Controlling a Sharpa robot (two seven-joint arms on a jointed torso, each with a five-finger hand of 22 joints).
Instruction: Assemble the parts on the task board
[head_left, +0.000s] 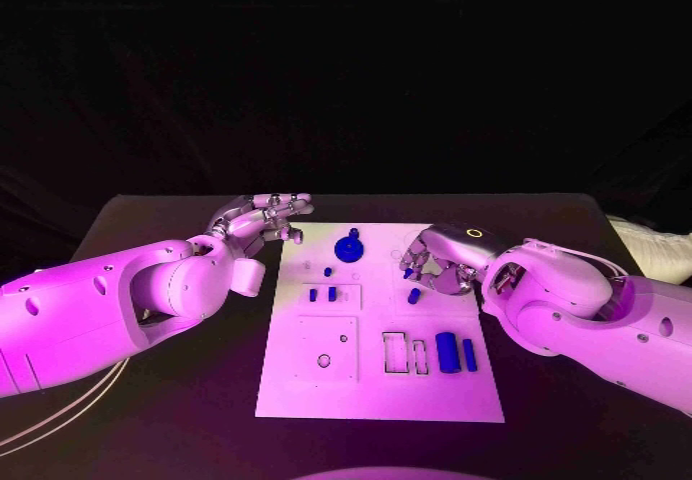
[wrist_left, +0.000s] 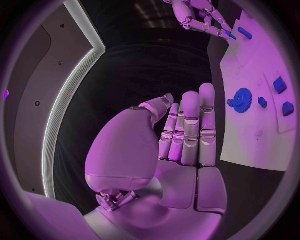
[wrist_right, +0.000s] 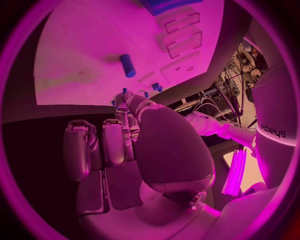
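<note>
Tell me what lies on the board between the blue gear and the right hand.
In the head view, only bare white task board lies between the blue gear and the right hand; a small blue part lies just below the hand's fingers.

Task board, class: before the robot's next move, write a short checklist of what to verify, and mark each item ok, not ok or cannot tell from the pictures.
1. Task board lies flat on the table, fully in the head view: ok.
2. Left hand is free, fingers straight, beside the board's far left corner: ok.
3. Right hand is over the board's right side, fingers curled down; whether it pinches a small blue part: cannot tell.
4. Gear stands at the far middle of the board, clear of both hands: ok.
5. Two blue bars lie side by side near the slots, untouched: ok.
</note>
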